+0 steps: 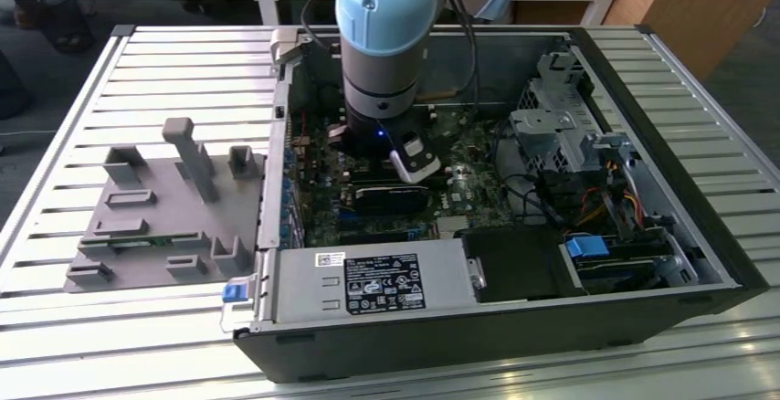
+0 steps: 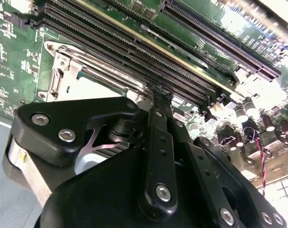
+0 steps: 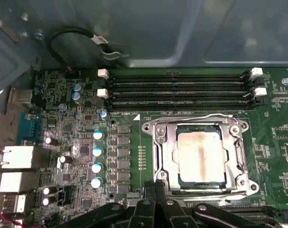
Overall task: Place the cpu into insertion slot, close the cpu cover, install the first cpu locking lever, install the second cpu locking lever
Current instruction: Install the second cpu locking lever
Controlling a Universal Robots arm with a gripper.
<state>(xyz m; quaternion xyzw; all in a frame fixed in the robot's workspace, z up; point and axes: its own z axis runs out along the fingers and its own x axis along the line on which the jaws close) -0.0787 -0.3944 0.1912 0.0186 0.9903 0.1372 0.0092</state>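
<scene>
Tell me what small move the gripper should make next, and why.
Probably a small push on the lever beside the gripper: the cpu is seated, the cover is down over it, and I cannot tell whether that lever is hooked.

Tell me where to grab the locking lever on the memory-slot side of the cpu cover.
Probably the bent end of the locking lever, at the corner of the cpu cover. Come from straight above and pinch across the wire. It is thin and lies flat along the cover edge, and the memory slots right beside it seem to leave little room for a sideways approach.
</scene>
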